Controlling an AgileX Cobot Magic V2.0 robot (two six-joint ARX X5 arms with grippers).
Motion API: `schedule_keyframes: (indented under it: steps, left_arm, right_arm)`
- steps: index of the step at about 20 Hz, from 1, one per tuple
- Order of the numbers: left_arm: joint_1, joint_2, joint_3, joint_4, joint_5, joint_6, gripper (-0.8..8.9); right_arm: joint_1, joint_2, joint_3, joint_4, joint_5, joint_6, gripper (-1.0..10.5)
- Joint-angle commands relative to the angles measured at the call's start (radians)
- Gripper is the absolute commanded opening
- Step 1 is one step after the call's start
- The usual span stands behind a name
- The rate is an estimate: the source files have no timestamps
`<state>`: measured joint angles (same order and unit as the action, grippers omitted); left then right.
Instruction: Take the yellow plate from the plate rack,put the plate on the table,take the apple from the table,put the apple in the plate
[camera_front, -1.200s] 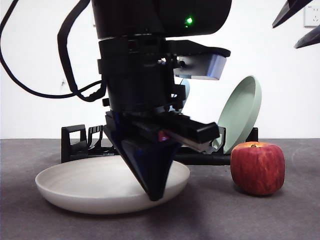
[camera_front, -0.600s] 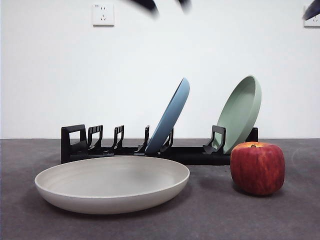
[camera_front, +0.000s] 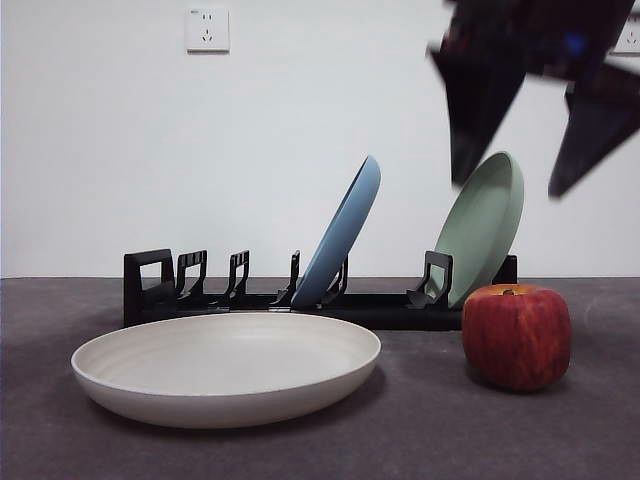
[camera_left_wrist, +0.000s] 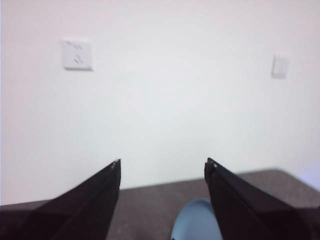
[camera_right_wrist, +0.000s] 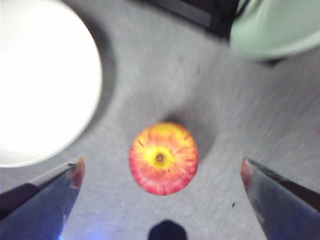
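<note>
yellow plate now released flat on table; left gripper withdrawn, open, empty; right gripper brought wide open, empty, above apple.

The right gripper is motion-blurred in the front view, its body cut off by the top edge; in the right wrist view the yellow plate is overexposed and cropped by the frame, the sage-green plate likewise cropped; the blue plate shows only a blurred rim between the left gripper's jaws; the plate rack is partly hidden behind the plates.
</note>
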<state>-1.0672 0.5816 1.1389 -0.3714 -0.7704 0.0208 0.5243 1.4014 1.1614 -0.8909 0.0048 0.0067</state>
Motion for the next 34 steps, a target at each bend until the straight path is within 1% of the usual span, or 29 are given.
schedule_keyframes:
  steps: [1,3,8,11,12,13,16,17,22,24,26,28,30,34]
  left_arm:
    - [0.003,-0.032,-0.005,0.000,-0.018,0.019,2.82]
    - [0.002,-0.049,-0.005,-0.007,-0.042,0.032,2.82]
    - [0.002,-0.048,-0.005,-0.042,-0.042,0.033,2.82]
    - [0.002,-0.048,-0.005,-0.050,-0.043,0.033,2.82]
    - [0.002,-0.048,-0.005,-0.052,-0.043,0.033,2.82]
    - [0.002,-0.048,-0.005,-0.056,-0.043,0.033,2.82]
    - [0.002,-0.048,-0.005,-0.070,-0.043,0.033,2.82]
    - [0.002,-0.048,-0.005,-0.071,-0.043,0.033,2.82]
    - [0.002,-0.048,-0.005,-0.072,-0.042,0.033,2.83]
    - [0.002,-0.048,-0.005,-0.072,-0.041,0.033,2.82]
    - [0.002,-0.048,-0.005,-0.080,-0.040,0.033,2.82]
    - [0.002,-0.048,-0.005,-0.089,-0.040,0.033,2.82]
    - [0.002,-0.048,-0.005,-0.098,-0.041,0.034,2.82]
    - [0.002,-0.048,-0.005,-0.102,-0.041,0.037,2.82]
  right_arm:
    - [0.002,0.081,0.002,0.000,0.002,-0.005,6.0]
    - [0.002,0.149,0.002,0.000,0.000,-0.005,6.0]
    - [0.002,0.290,0.002,0.030,-0.006,-0.005,6.0]
    - [0.002,0.341,0.002,0.063,-0.006,-0.005,5.9]
    - [0.002,0.354,0.002,0.064,-0.005,0.005,5.5]
    - [0.002,0.364,0.002,0.064,-0.005,0.023,4.4]
    - [0.002,0.370,0.001,0.056,-0.003,0.029,-0.3]
    - [0.002,0.370,0.001,0.056,-0.003,0.029,-0.1]
    - [0.002,0.357,0.003,0.050,0.002,0.024,-0.1]
    - [0.002,0.306,0.016,0.042,0.001,0.026,-0.1]
    - [0.011,0.241,0.055,0.040,-0.023,0.030,-0.1]
    - [0.037,0.194,0.116,0.039,-0.064,0.030,-0.1]
    - [0.077,0.191,0.196,0.032,-0.085,0.030,-0.1]
    - [0.187,0.225,0.289,0.057,-0.084,0.042,-0.1]
